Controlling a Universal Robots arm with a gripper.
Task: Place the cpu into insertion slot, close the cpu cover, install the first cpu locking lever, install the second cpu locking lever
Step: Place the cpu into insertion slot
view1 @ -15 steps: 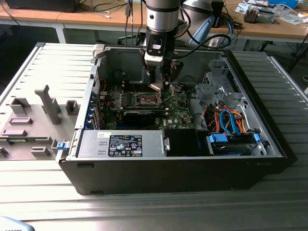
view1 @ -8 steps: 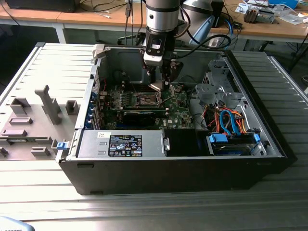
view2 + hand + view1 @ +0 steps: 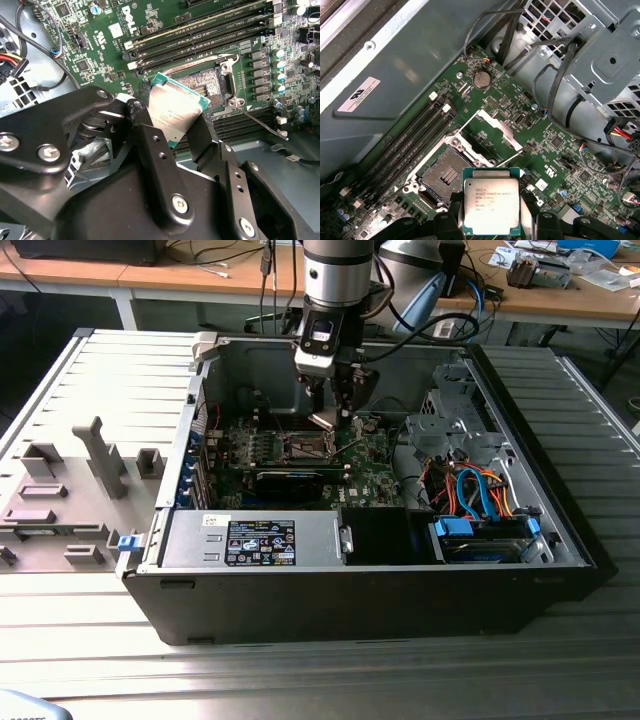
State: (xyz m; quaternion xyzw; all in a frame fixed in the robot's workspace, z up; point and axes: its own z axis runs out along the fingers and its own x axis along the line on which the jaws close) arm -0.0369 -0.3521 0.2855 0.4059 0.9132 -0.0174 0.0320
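Note:
My gripper (image 3: pixel 331 408) hangs inside the open computer case and is shut on the cpu (image 3: pixel 325 421), a flat square chip with a dull silver top. In both wrist views the black fingers (image 3: pixel 150 137) clamp the cpu (image 3: pixel 174 112) by two opposite edges. It hangs above the green board, tilted, just beside the insertion slot (image 3: pixel 445 175). That insertion slot (image 3: pixel 207 84) is a dark square recess with a silvery rim, and nothing lies in it. The cpu cover (image 3: pixel 492 131) stands swung open on the slot's side toward the drive cage. A thin locking lever (image 3: pixel 260 122) sticks out loose beside the socket.
Long memory slots (image 3: pixel 415 135) run along one side of the socket. A long black card (image 3: pixel 290 483) lies in front of it. A grey drive cage (image 3: pixel 450 420) and coloured cables (image 3: pixel 480 490) fill the exterior view's right. A grey fixture tray (image 3: pixel 70 490) sits outside the case.

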